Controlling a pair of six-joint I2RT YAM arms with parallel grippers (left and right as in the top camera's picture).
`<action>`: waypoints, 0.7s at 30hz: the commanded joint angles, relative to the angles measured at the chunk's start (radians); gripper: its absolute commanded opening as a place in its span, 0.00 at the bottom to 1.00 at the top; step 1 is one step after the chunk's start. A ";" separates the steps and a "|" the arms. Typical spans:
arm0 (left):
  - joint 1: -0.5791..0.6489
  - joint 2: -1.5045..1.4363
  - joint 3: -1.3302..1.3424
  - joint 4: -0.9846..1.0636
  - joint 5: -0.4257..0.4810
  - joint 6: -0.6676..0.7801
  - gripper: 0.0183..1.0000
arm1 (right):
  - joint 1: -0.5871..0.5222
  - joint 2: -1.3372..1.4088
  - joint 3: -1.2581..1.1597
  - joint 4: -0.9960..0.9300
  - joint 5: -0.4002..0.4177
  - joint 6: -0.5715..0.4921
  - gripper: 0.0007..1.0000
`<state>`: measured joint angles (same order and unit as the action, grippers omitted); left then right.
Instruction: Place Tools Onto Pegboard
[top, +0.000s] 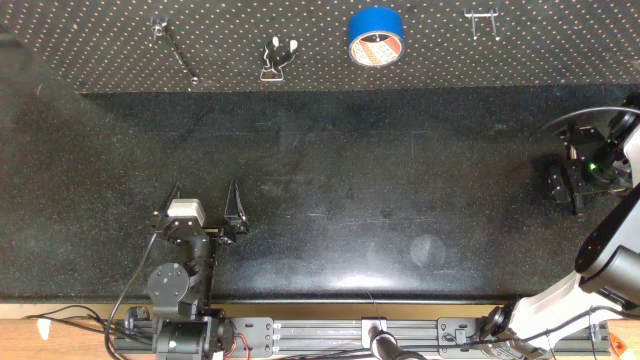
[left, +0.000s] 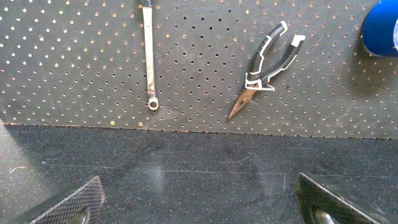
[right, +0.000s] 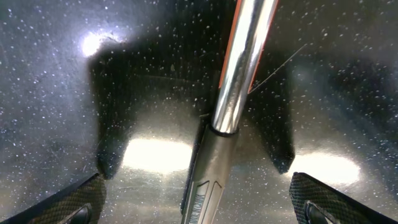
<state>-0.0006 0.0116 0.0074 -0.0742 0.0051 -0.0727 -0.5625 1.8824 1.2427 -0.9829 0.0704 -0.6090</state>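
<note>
Standing by the bench (top: 350, 170), I took this for the pick-up step. The pegboard (top: 100, 40) along the 12 o'clock edge already carried a wrench (top: 176, 50) toward 11 o'clock, a pair of pliers (top: 278, 56) beside it and a roll of blue tape (top: 376, 38) near 12. A bare hook (top: 482, 22) at about 1 o'clock looked like the place left to fill.

The right hand (top: 565, 185) sat out at 3 o'clock, low over the bench. Its fingers were spread wide, one on either side of a chrome-shafted tool (right: 239, 81) that lay flat on the bench and was not gripped. The tool's long axis ran straight through the gap, crossing the line between the two fingers. The thicker grey handle end lay between them, and the bright shaft pointed on beyond the fingertips. I could not read its heading on the bench from above, since the arm covered it.

The left hand (top: 205, 190) rested at about 8 o'clock, also wide and holding nothing, facing the pegboard.

To my eye the next move called for the right hand to close squarely across the tool. It would need to grip firmly enough that the round, slick shaft did not roll or slip. It could then lift the tool and carry it up toward the free hook.
</note>
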 joint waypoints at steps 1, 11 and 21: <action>0.000 -0.008 -0.002 -0.008 0.007 -0.001 1.00 | 0.002 0.014 -0.003 0.002 0.009 -0.018 0.95; 0.000 -0.008 -0.002 -0.008 0.007 -0.001 1.00 | 0.002 0.042 -0.003 0.018 -0.011 -0.013 0.31; 0.000 -0.008 -0.002 -0.008 0.007 -0.001 1.00 | 0.002 0.042 -0.003 0.025 -0.037 -0.005 0.08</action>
<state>-0.0006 0.0116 0.0074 -0.0742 0.0051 -0.0727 -0.5625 1.8965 1.2438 -0.9668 0.0734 -0.6121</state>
